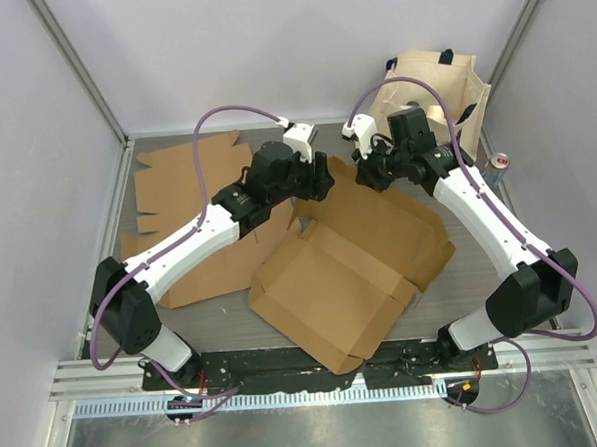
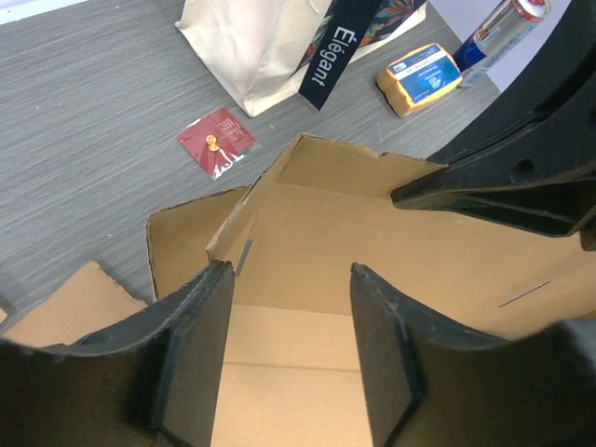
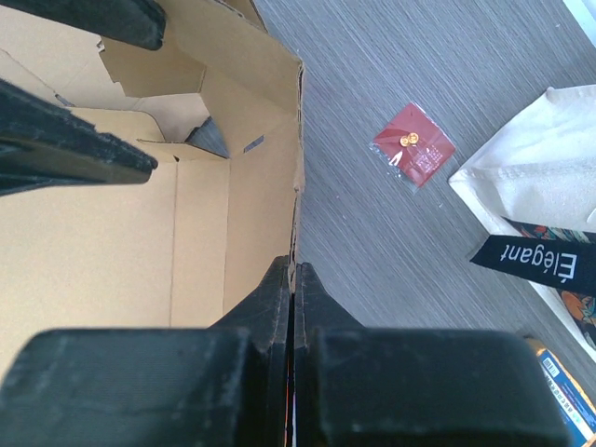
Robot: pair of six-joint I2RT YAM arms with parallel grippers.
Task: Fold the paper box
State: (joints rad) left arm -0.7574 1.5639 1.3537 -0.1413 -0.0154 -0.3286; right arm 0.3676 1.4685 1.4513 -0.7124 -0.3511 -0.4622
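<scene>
- Toward the middle of the overhead frame, I am seeing the paper box [image 1: 332, 282] lying open on the desk [image 2: 93, 112], its inner face turned up and some of its walls partly raised.
- I am watching the right end effector [image 3: 293, 267] pinching the top edge of one raised wall of the box, its fingers pressed narrow with only the cardboard between them.
- I am reading the left end effector [image 2: 291, 275] as hovering over the box's inside, its jaws standing about half wide and gripping nothing, with bare cardboard showing below the gap.
- Both end effectors are meeting at the box's far corner, just above the centre of the overhead frame.
- Flat cardboard sheets [image 1: 181, 180] are lying at the left of that frame, partly under the left arm.
- A cream tote bag [image 1: 442, 86] is standing at the upper right, and a can [image 1: 498, 163] is sitting just beside it.
- A small red packet [image 2: 216, 142] is lying on bare desk between the box and the bag.
- A blue-and-orange pack [image 2: 419, 79] is lying near the can, at the upper right of the left wrist view.
</scene>
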